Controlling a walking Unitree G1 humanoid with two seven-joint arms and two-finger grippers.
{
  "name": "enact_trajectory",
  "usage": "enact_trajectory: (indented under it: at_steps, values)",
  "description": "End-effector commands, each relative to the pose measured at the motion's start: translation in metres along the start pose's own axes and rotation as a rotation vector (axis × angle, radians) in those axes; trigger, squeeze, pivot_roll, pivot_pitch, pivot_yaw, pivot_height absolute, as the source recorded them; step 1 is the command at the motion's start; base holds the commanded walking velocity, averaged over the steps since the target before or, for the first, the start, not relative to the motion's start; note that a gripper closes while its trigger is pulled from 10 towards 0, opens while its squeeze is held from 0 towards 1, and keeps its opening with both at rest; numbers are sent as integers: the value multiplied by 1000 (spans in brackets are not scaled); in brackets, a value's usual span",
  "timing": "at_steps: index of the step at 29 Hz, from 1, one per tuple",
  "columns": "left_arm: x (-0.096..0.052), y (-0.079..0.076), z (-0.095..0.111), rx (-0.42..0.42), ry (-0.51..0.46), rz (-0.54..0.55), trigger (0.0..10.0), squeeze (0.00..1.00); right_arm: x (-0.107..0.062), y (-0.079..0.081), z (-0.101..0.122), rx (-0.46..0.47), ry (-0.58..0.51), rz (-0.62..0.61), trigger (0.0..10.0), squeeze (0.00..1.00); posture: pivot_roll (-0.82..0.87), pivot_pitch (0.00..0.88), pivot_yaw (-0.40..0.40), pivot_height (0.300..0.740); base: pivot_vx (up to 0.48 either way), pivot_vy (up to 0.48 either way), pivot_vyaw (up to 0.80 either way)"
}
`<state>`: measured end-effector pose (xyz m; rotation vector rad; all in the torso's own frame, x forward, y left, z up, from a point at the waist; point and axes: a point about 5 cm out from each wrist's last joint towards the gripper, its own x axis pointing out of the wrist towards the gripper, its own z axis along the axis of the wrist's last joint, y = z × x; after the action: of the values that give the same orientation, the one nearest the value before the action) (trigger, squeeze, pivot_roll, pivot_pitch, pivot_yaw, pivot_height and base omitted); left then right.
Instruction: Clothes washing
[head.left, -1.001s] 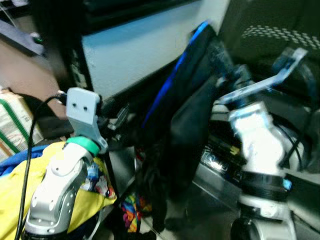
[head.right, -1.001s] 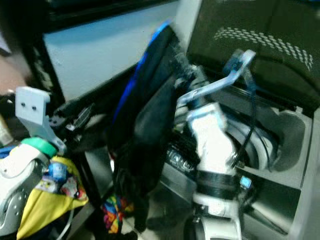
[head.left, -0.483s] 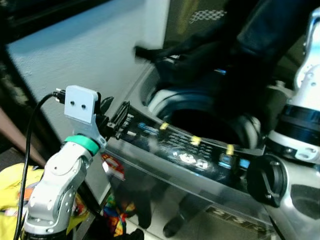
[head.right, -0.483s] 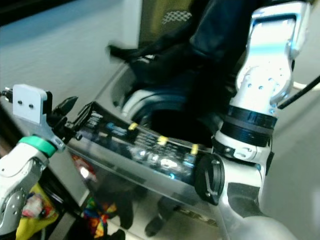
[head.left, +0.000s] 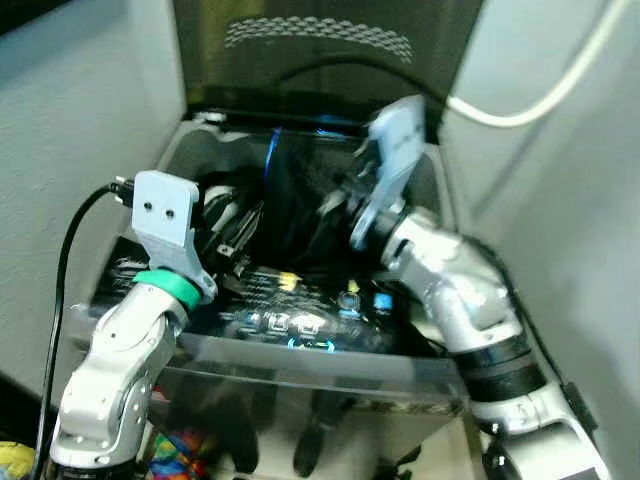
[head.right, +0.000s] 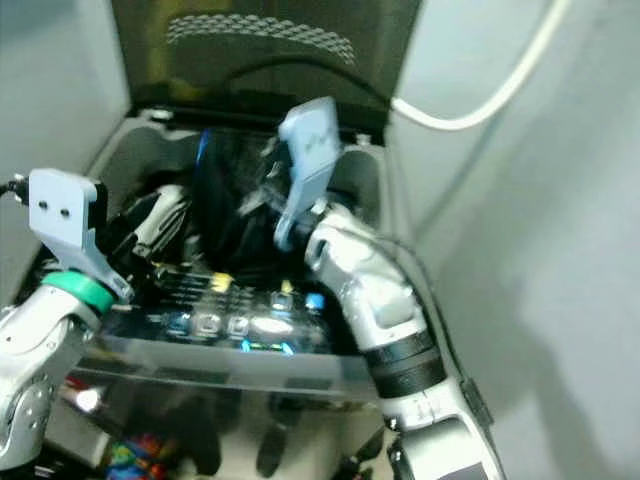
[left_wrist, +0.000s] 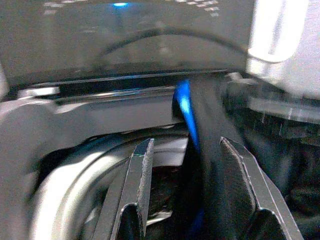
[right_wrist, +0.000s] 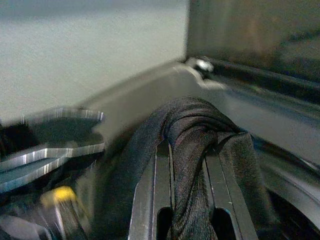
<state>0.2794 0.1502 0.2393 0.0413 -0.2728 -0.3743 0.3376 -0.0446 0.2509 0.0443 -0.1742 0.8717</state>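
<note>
I am looking down into a narrow corner between pale grey walls, where a top-loading washing machine (head.left: 300, 370) stands with its dark lid (head.left: 320, 50) raised against the back; a white cable (head.left: 540, 90) hangs across the wall on the right, and the control panel (head.left: 290, 310) along the machine's front edge shows lit blue and yellow marks. A dark garment with a blue stripe (head.left: 290, 190) hangs over the open drum (left_wrist: 75, 200), its lower part down inside the tub; my right gripper (right_wrist: 187, 165) is over the drum opening with its fingers pinched narrowly on a fold of that black fabric, the cloth bunched between and over the tips. My left gripper (left_wrist: 185, 185) is at the drum's near left rim above the panel; its fingers (left_wrist: 142, 175) stand apart, and the garment's blue-edged strip passes in front of the gap, though I cannot tell whether it touches them. Some bright multicoloured cloth (head.left: 185, 445) lies on the floor below the machine's left front; the head views are somewhat blurred.
</note>
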Motion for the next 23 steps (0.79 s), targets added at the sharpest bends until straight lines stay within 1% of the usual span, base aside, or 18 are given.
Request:
enact_trajectory:
  at_steps: [1, 4, 5, 6, 7, 9, 10, 11, 12, 14, 16, 23]
  values:
    - [-3, 1, -2, 0, 16, 12, 10000, 0, 2, 4, 9, -34, -25, 22, 10000, 0, 178, 3, 7, 740, 0, 0, -800]
    - [-3, 3, -1, 1, 14, 26, 10000, 0, 2, 2, 4, -26, -7, -1, 10000, 0, 178, 3, 7, 740, 0, 0, -800]
    - [-5, 6, 0, 10, 6, 64, 10000, 0, 3, 0, 3, -19, -1, -25, 10000, 0, 178, 11, 10, 740, 0, 0, -800]
    - [-5, 6, 0, 10, 6, 64, 10000, 0, 3, 0, 3, -19, -1, -25, 10000, 0, 178, 11, 10, 740, 0, 0, -800]
    - [-8, 18, 3, 31, -12, 184, 10000, 0, 3, -4, 2, -6, 0, -60, 10000, 0, 178, 11, 10, 740, 0, 0, 0]
    - [-8, 18, 3, 31, -12, 184, 10000, 0, 3, -4, 2, -6, 0, -60, 10000, 0, 178, 11, 10, 740, 0, 0, 0]
    - [-12, 28, 5, 56, -17, 275, 10000, 0, 2, -5, 3, -12, -1, -70, 10000, 0, 178, 11, 10, 740, 0, 0, 0]
    - [-22, 46, 6, 97, -22, 441, 10000, 0, 0, -5, 3, -12, 1, -69, 10000, 0, 178, 11, 10, 740, 0, 0, 0]
    - [-22, 46, 6, 97, -22, 441, 10000, 0, 0, -5, 3, -12, 1, -69, 10000, 0, 178, 11, 10, 740, 0, 0, 0]
    - [-31, 55, 6, 128, -25, 519, 10000, 0, -1, -4, 3, 3, -4, -60, 10000, 0, 190, 26, -1, 740, 0, 0, 0]
    - [-36, 55, 6, 150, -17, 532, 10000, 0, -1, -2, 2, 13, 2, -51, 10000, 0, 197, 30, -9, 740, 0, 210, 0]
    - [-40, 48, 6, 142, -7, 526, 10000, 0, 2, -1, 0, 33, -1, -49, 10000, 0, 208, 31, -16, 740, 0, 463, 0]
